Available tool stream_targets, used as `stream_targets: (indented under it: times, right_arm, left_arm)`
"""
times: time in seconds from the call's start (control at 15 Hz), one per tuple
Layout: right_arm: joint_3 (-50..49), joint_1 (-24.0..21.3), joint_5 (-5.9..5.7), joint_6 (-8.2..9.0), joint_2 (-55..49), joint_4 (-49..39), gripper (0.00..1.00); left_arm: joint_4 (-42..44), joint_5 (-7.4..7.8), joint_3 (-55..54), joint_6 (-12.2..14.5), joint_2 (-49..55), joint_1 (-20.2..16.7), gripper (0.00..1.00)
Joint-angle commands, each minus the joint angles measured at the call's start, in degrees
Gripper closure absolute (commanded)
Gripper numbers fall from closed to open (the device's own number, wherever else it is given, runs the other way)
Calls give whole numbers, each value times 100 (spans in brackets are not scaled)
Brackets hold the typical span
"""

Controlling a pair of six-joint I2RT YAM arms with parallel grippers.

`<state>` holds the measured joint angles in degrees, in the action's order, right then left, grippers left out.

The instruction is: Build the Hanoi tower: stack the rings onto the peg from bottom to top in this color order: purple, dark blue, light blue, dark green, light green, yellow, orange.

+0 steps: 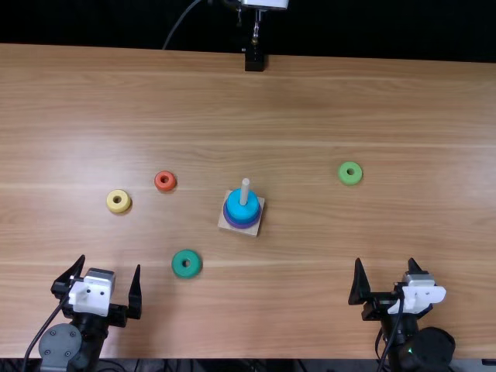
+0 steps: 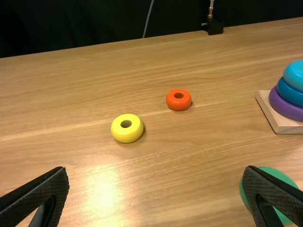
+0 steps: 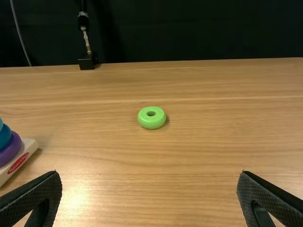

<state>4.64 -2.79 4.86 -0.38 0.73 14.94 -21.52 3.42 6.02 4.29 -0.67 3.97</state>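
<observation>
Purple, dark blue and light blue rings [image 1: 243,204] stacked on wooden peg [image 1: 245,191]; dark green ring [image 1: 186,263] flat on wood-grain table [image 1: 310,302]. Left gripper [image 1: 108,271] and right gripper [image 1: 383,269]: textured fingers wide apart, empty (both tapered).

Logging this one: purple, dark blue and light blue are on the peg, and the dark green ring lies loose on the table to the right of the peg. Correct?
Not quite: the dark green ring lies left of the peg, as the top view shows. The purple ring, dark blue ring and light blue ring are on it.
</observation>
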Motion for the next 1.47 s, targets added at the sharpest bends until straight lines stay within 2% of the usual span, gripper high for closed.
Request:
stream_targets:
  times: [0.0,0.8,0.93,1.13,1.2,1.33,1.4]
  right_arm:
    - [-377,-82,-43,-36,-73,369,0]
    - [-377,-82,-43,-36,-73,369,0]
    - [-377,-82,-43,-36,-73,369,0]
    - [-377,-82,-43,-36,-73,369,0]
    - [-377,-82,-43,-36,-73,369,0]
    - [-377,-82,-43,-36,-73,369,0]
    - [-377,-82,-43,-36,-73,369,0]
  left_arm:
    - [-464,90,-602,77,67,-63,0]
    - [-464,90,-602,66,67,-80,0]
    - [-453,143,-602,77,67,-124,0]
    - [11,69,-532,77,67,-80,0]
    - [496,-26,-145,77,67,-72,0]
    - [1276,-553,628,56,-426,-63,0]
    - [1329,-743,1173,87,-812,-63,0]
